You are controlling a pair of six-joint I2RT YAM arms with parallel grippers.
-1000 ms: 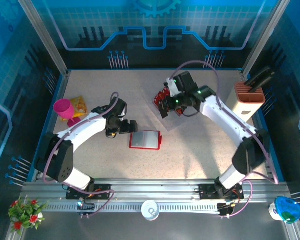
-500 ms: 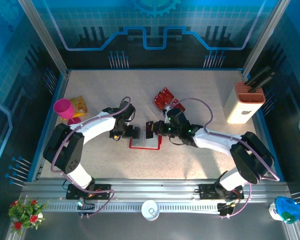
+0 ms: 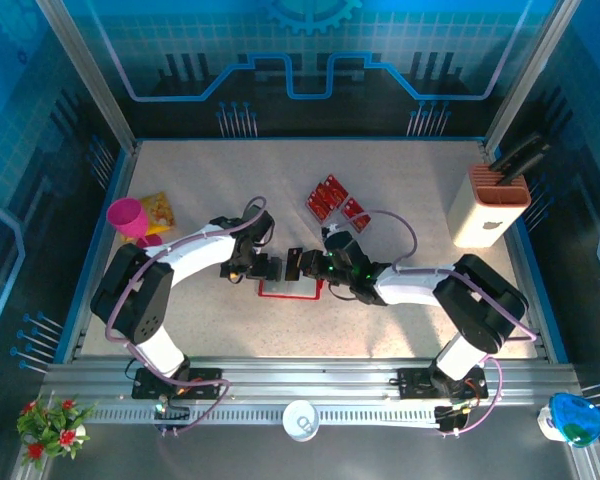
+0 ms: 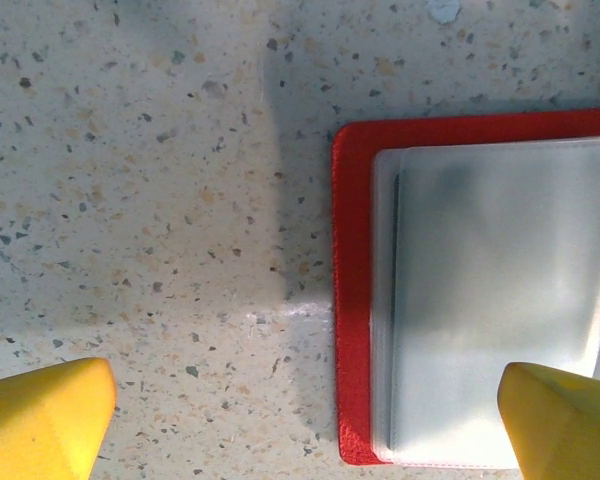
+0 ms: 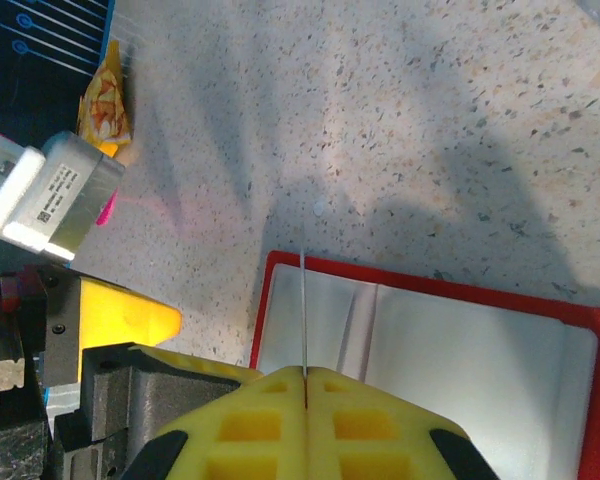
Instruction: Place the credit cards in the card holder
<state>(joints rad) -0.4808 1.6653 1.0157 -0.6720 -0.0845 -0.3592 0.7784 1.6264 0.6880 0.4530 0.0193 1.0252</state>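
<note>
credit card (image 5: 304,310) edge-on in right gripper (image 5: 305,373) | card holder (image 5: 460,360) cropped

The left arm (image 3: 185,252) and the right arm (image 3: 420,285) bend inward, and their wrists nearly meet at the centre. The left gripper (image 3: 264,268) points downward, its yellow fingers (image 4: 42,420) spread wide apart. The right gripper (image 3: 296,265) has its fingers (image 5: 245,405) pressed together, pinching a thin card (image 5: 303,310) edge-on.

You get the card holder (image 4: 352,300) cut off by the left wrist view's right edge. From above, the arms (image 3: 400,285) cover most of it. The credit card (image 5: 304,305) in the right fingers (image 5: 240,420) shows edge-on, so its face is unreadable.
</note>
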